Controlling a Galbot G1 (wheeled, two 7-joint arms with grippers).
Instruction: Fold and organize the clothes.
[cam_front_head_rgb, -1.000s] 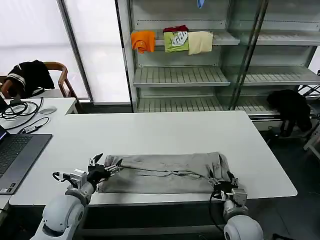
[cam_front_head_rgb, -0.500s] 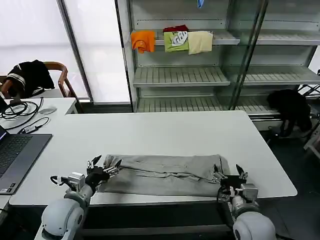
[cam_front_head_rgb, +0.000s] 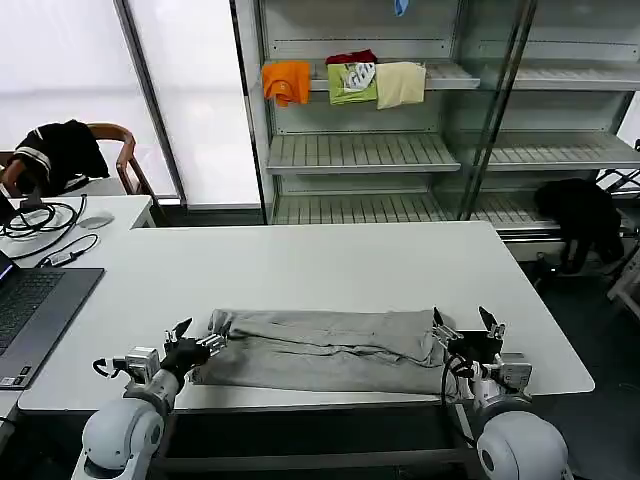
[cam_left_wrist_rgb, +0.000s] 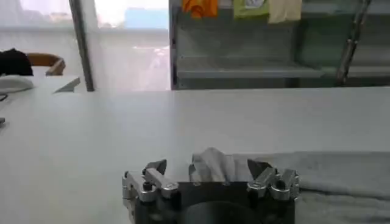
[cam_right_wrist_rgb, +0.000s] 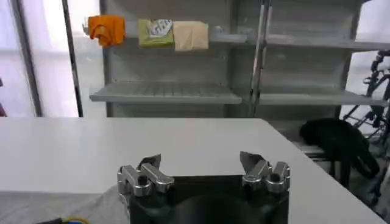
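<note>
Left gripper (cam_front_head_rgb: 197, 336) sits low at the near edge of the white table (cam_front_head_rgb: 330, 260), right at the left end of the grey shirt (cam_front_head_rgb: 325, 350). Its fingers are spread apart. One fingertip (cam_front_head_rgb: 214, 340) is at the bunched corner of the cloth, but it is not pinching it. In the left wrist view the gripper (cam_left_wrist_rgb: 210, 170) has its two fingers wide apart, and a lump of the shirt (cam_left_wrist_rgb: 213, 164) sits between them, just past the tips.

Over at the other end, the right gripper (cam_front_head_rgb: 465, 325) is just beside the right end of the shirt. Its fingers point forward and are spread wide, holding nothing. In the right wrist view the gripper (cam_right_wrist_rgb: 201, 161) is open over the bare table, and a bit of grey cloth (cam_right_wrist_rgb: 61, 207) shows off to one side.

The shirt lies in a long folded strip along the front edge of the table, reaching from one gripper to the other. It is flat but wrinkled.
</note>
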